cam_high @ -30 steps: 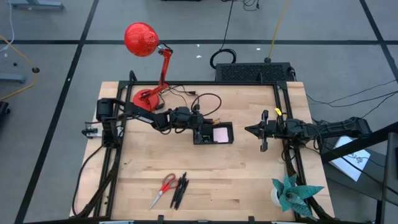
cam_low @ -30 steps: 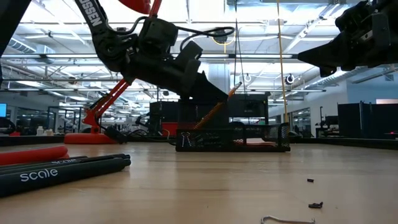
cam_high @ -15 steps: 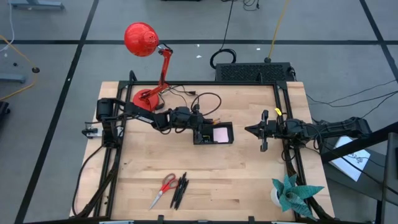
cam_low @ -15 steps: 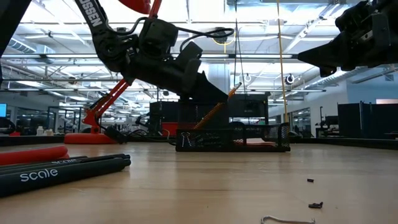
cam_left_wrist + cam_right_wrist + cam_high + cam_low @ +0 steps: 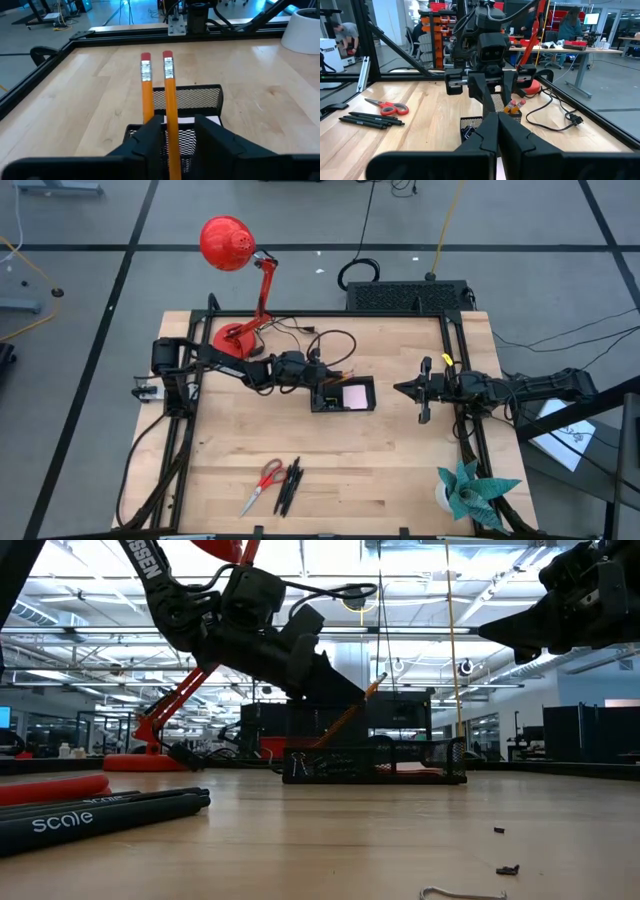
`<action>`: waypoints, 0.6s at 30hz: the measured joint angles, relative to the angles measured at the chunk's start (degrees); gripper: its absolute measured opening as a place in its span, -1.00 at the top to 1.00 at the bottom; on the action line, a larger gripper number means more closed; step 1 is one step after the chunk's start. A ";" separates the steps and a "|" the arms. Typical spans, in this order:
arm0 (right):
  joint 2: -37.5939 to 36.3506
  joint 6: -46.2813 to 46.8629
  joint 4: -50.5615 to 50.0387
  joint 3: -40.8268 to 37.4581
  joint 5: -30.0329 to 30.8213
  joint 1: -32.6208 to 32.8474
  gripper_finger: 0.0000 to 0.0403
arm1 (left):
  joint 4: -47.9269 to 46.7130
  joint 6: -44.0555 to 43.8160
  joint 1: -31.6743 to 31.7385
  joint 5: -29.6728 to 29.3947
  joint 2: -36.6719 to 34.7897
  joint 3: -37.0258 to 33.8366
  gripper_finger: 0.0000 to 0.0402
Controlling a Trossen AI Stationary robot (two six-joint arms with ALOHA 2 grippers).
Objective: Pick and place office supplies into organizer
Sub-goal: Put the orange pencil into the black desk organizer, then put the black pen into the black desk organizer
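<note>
The black mesh organizer stands mid-table; it also shows in the low view. A pale pink pad lies in it. Two orange pencils lean in its left compartment, erasers up, and show in the low view. My left gripper is open and slants down over that compartment. One pencil stands in the gap between its fingers. My right gripper hangs shut and empty to the organizer's right. Red-handled scissors and black pens lie near the front edge.
A red desk lamp stands at the far left with its cable trailing behind the organizer. A teal paper plant is at the near right corner. A black box sits beyond the far edge. Tiny black clips lie near the front.
My left gripper has opened a little, staying in place. The pencils stay leaning in the organizer.
</note>
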 joint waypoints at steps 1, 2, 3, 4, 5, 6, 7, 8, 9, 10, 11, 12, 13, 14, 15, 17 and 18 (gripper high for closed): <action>0.01 0.00 0.01 0.00 0.00 0.01 0.98 | 0.00 0.10 0.02 -0.02 0.00 0.00 0.32; 0.00 0.00 0.00 0.00 0.00 0.01 0.98 | 0.00 0.58 0.02 -0.02 0.00 0.00 0.29; 0.01 0.00 0.00 0.00 0.00 -0.01 0.98 | 0.00 1.09 -0.02 -0.02 -0.01 0.00 0.27; 0.02 0.00 0.00 0.00 0.00 0.01 0.98 | 0.01 1.54 -0.17 -0.02 -0.03 0.00 0.25; 0.00 0.00 0.00 0.00 0.00 0.00 0.98 | -0.12 2.12 -0.37 -0.01 -0.31 0.00 0.24; 0.02 0.00 0.00 0.00 0.00 -0.01 0.98 | -1.33 2.78 -0.61 0.00 -1.19 -0.03 0.23; 0.00 0.00 -0.02 0.00 0.00 -0.01 0.98 | -2.44 3.68 -0.88 0.00 -2.28 -0.15 0.22; 0.00 0.01 -0.02 0.00 0.00 0.00 0.98 | -3.05 4.60 -1.25 -0.09 -3.45 -0.09 0.21; 0.00 0.02 -0.02 0.00 -0.02 0.00 0.98 | -4.17 5.48 -1.58 -0.74 -4.83 0.06 0.21; 0.02 0.02 -0.02 0.00 -0.02 0.01 0.98 | -6.31 6.02 -1.90 -1.86 -6.78 0.09 0.21; 0.00 0.02 -0.02 0.00 0.00 0.01 0.98 | -8.79 6.25 -2.14 -2.97 -8.65 0.07 0.21; 0.00 0.02 -0.02 0.00 -0.02 0.00 0.98 | -10.32 6.63 -2.48 -3.99 -10.35 0.07 0.21; 0.01 0.02 -0.02 0.00 -0.02 0.01 0.98 | -12.07 7.06 -2.97 -4.88 -12.41 0.07 0.21; 0.02 0.02 -0.02 0.00 -0.02 0.01 0.98 | -14.79 7.33 -3.52 -6.01 -14.81 0.07 0.21; 0.00 0.03 -0.02 0.00 -0.01 0.00 0.98 | -17.44 7.47 -4.28 -7.31 -17.42 0.07 0.21; 0.02 0.20 -0.02 0.00 -0.02 -0.01 0.98 | -22.58 7.51 -6.24 -10.09 -22.86 0.17 0.21; 0.02 0.20 -0.02 0.00 -0.02 0.01 0.98 | -26.19 7.24 -7.38 -11.62 -25.57 0.20 0.21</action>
